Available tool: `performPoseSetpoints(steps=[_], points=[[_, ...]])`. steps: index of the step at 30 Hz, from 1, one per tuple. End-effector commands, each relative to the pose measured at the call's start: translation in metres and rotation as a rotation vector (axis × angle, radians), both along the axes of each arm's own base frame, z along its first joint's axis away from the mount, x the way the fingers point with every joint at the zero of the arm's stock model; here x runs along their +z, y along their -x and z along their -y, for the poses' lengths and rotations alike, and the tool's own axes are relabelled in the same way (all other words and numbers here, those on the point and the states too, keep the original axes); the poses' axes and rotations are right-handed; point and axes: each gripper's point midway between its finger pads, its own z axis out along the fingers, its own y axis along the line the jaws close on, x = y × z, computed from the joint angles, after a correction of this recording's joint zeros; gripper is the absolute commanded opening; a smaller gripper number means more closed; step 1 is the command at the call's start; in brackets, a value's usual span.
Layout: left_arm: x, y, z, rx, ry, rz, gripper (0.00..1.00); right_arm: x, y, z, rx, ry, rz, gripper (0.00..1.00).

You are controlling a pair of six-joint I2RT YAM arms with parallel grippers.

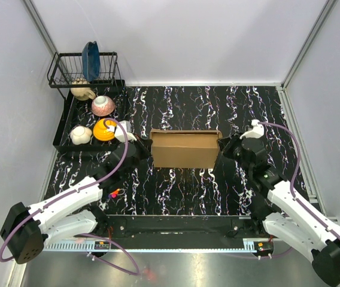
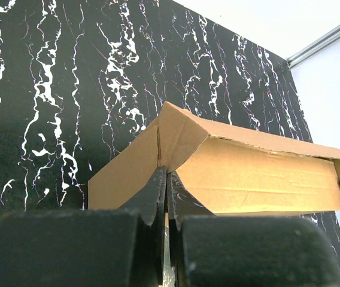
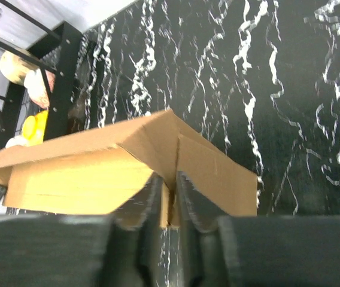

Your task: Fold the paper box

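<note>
Arm bases sit at the near edge of the table (image 1: 176,191), a black surface veined with white; both arms reach inward toward its middle.

Left gripper (image 2: 166,179): clenched on the left end of the paper box (image 1: 185,149). In the left wrist view the two dark fingers pinch a thin cardboard edge between them, with no gap visible.

Right gripper (image 3: 169,182): at the right end of the box. In the right wrist view a cardboard edge stands between its fingers, and they appear to grasp it, set close on either side.

Paper box: plain brown corrugated cardboard, at the middle of the table, long side parallel to the near edge, held between the two grippers. A broad front panel faces the near edge. Both wrist views show an upper panel creased over above it and a short end panel meeting it at the corner. Whether the underside rests on the table cannot be told.

Far-left corner of the table: a black tray (image 1: 62,134) carries a white bowl (image 1: 80,135), a yellow bowl (image 1: 105,130) beside it, a pink patterned bowl (image 1: 103,106) farther back, and a beige piece (image 1: 83,91) beyond that. Behind them a black wire rack (image 1: 111,57) holds a blue plate (image 1: 90,60) on edge
</note>
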Motion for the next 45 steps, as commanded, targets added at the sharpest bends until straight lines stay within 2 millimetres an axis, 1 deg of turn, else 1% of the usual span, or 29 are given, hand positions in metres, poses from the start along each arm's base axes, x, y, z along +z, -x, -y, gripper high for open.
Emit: performPoseSetpoints(steps=[1, 3, 4, 5, 6, 8, 12, 13, 15, 16, 18, 19, 20, 25, 26, 28, 29, 30, 31, 32, 35, 36, 39, 41, 42, 45], points=[[-0.076, 0.027, -0.015, -0.041, -0.206, -0.207, 0.00, -0.085, 0.053, 0.019, 0.037, 0.162, -0.336, 0.29], [-0.074, 0.026, -0.014, -0.042, -0.207, -0.204, 0.00, -0.075, 0.053, 0.019, 0.035, 0.155, -0.316, 0.38], [-0.073, 0.025, -0.014, -0.043, -0.209, -0.205, 0.00, -0.066, 0.051, 0.018, 0.038, 0.148, -0.300, 0.41], [-0.072, 0.025, -0.014, -0.043, -0.208, -0.204, 0.00, -0.060, 0.050, 0.018, 0.041, 0.144, -0.282, 0.47], [-0.073, 0.025, -0.014, -0.042, -0.211, -0.206, 0.00, -0.056, 0.049, 0.019, 0.038, 0.147, -0.274, 0.50], [-0.071, 0.025, -0.014, -0.043, -0.213, -0.203, 0.00, -0.040, 0.047, 0.018, 0.042, 0.140, -0.234, 0.53], [-0.070, 0.025, -0.014, -0.041, -0.223, -0.203, 0.00, -0.014, 0.041, 0.018, 0.045, 0.142, -0.167, 0.58], [-0.069, 0.024, -0.014, -0.039, -0.222, -0.201, 0.00, -0.003, 0.039, 0.018, 0.045, 0.139, -0.143, 0.59], [-0.068, 0.024, -0.013, -0.040, -0.222, -0.199, 0.00, 0.008, 0.035, 0.019, 0.043, 0.154, -0.110, 0.60], [-0.067, 0.024, -0.013, -0.040, -0.221, -0.198, 0.00, 0.018, 0.032, 0.018, 0.044, 0.152, -0.086, 0.61], [-0.065, 0.023, -0.013, -0.040, -0.219, -0.196, 0.00, 0.024, 0.028, 0.018, 0.047, 0.168, -0.071, 0.61], [-0.064, 0.023, -0.013, -0.038, -0.219, -0.196, 0.00, 0.032, 0.026, 0.017, 0.048, 0.167, -0.056, 0.61], [-0.064, 0.023, -0.013, -0.039, -0.221, -0.195, 0.00, 0.033, 0.025, 0.017, 0.052, 0.176, -0.050, 0.61], [-0.058, 0.021, -0.012, -0.040, -0.219, -0.184, 0.00, 0.053, 0.015, 0.011, 0.058, 0.166, 0.007, 0.61], [-0.057, 0.021, -0.012, -0.041, -0.221, -0.182, 0.00, 0.049, 0.011, 0.011, 0.058, 0.184, -0.006, 0.61], [-0.055, 0.020, -0.011, -0.042, -0.221, -0.181, 0.00, 0.050, 0.006, 0.008, 0.060, 0.196, -0.009, 0.59], [-0.055, 0.020, -0.011, -0.042, -0.222, -0.179, 0.00, 0.044, 0.004, 0.007, 0.065, 0.210, -0.027, 0.57], [-0.054, 0.020, -0.011, -0.044, -0.221, -0.178, 0.00, 0.043, 0.003, 0.006, 0.069, 0.212, -0.032, 0.55], [-0.053, 0.020, -0.010, -0.046, -0.221, -0.178, 0.00, 0.042, 0.002, 0.006, 0.065, 0.215, -0.036, 0.52], [-0.052, 0.020, -0.010, -0.046, -0.219, -0.175, 0.00, 0.040, 0.001, 0.005, 0.069, 0.224, -0.042, 0.46], [-0.050, 0.020, -0.009, -0.050, -0.221, -0.175, 0.00, 0.036, 0.001, 0.004, 0.078, 0.229, -0.049, 0.38], [-0.049, 0.019, -0.009, -0.050, -0.219, -0.173, 0.00, 0.033, 0.002, 0.005, 0.077, 0.232, -0.055, 0.32], [-0.049, 0.019, -0.008, -0.052, -0.218, -0.171, 0.00, 0.033, 0.002, 0.004, 0.080, 0.227, -0.053, 0.26], [-0.051, 0.019, -0.008, -0.052, -0.222, -0.175, 0.00, 0.035, 0.002, 0.004, 0.074, 0.223, -0.050, 0.28], [-0.051, 0.018, -0.008, -0.053, -0.224, -0.175, 0.00, 0.037, 0.001, 0.005, 0.070, 0.221, -0.046, 0.35], [-0.051, 0.018, -0.006, -0.057, -0.224, -0.178, 0.00, 0.045, 0.000, 0.008, 0.051, 0.220, -0.024, 0.48]])
